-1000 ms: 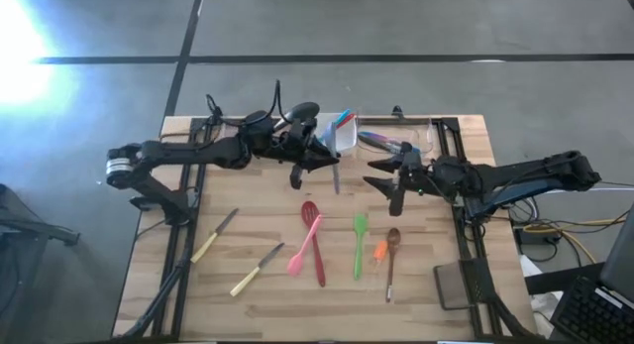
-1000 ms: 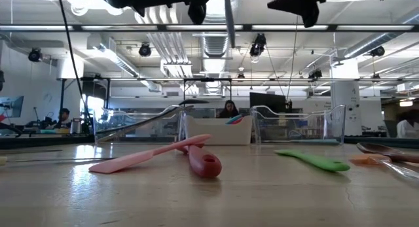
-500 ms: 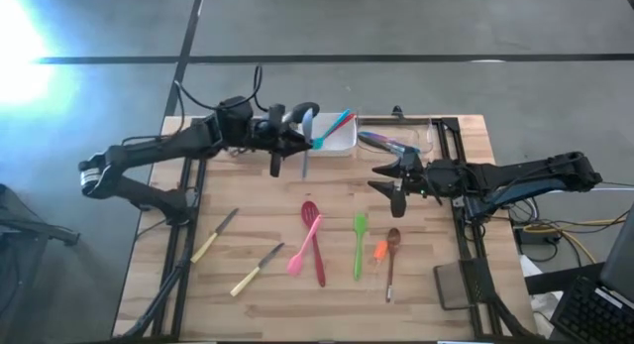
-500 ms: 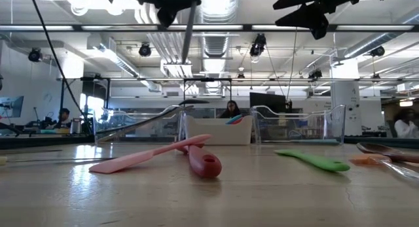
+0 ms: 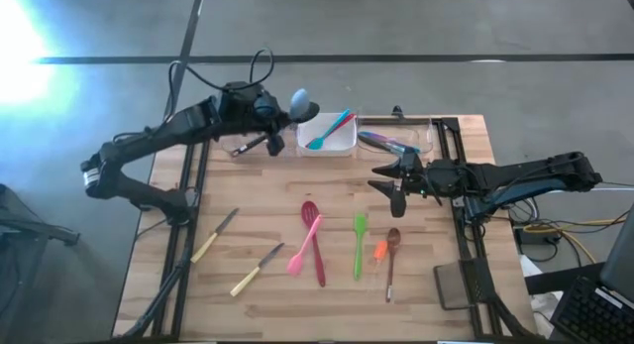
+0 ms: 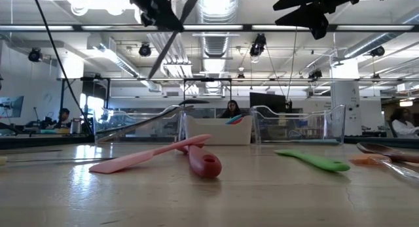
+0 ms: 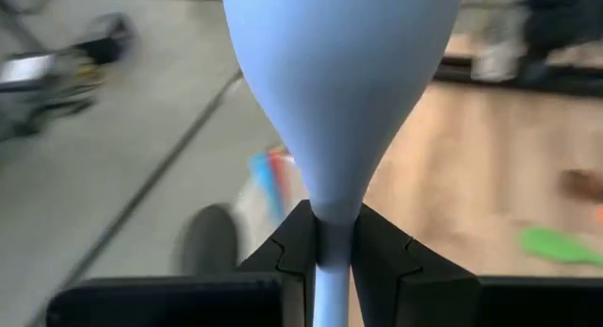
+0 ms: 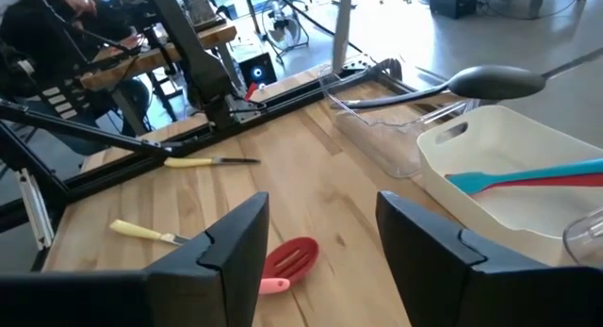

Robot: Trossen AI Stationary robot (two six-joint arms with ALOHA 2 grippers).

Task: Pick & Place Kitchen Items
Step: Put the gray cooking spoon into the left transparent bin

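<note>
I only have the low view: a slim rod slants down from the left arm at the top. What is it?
Observer: The handle of a pale blue spoon; the left gripper is shut on its neck.
Operator: Where over the table?
Observer: At the far edge, by the left end of the white tray.
Operator: And the right gripper?
Observer: The right gripper is open, with nothing between its fingers.

table (image 5: 267,225): bare wood, glossy | blue spoon (image 7: 339,91): smooth | tray (image 8: 528,190): white plastic
</note>
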